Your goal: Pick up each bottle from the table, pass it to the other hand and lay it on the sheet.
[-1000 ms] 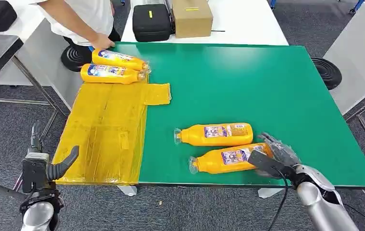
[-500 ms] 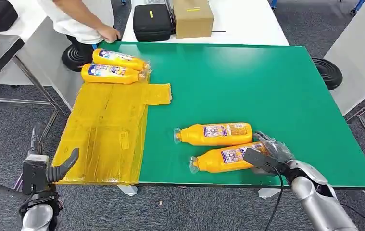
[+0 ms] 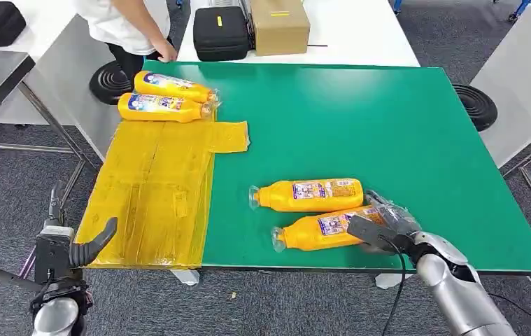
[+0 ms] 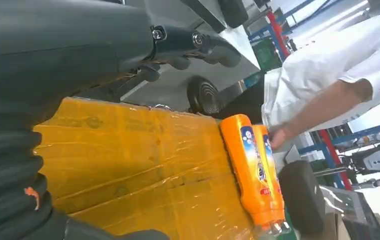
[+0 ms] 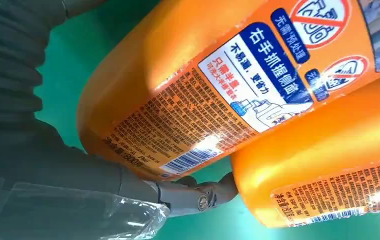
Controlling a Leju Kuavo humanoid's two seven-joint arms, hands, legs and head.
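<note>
Head view is showing me four orange bottles lying on their sides on the green table (image 3: 388,119). Two of them are lying side by side at the far left, one (image 3: 173,85) just beyond the other (image 3: 161,107), at the far end of the yellow sheet (image 3: 154,196), which is covering the left strip of the table down to the near edge. A person in a white shirt (image 3: 133,24) is standing just past that corner, one hand hanging near the table's far edge. The other two bottles are lying near the near edge, right of centre, caps pointing left: the farther bottle (image 3: 310,194) is lying free, and the nearer bottle (image 3: 322,231) is lying angled just beside it. My right hand (image 3: 381,225) is sitting at the base end of the nearer bottle; in the right wrist view I am seeing a finger (image 5: 198,196) tucked under the bottle's base against the green surface, but I cannot tell whether the hand is actually gripping it or only touching it. My left hand (image 3: 73,248) is hanging off the table at the near left, just outside the sheet's near corner, holding nothing, thumb standing apart from the fingers. Beyond the table's far edge a black case (image 3: 220,31) and a cardboard box (image 3: 280,24) are sitting side by side on a white surface
</note>
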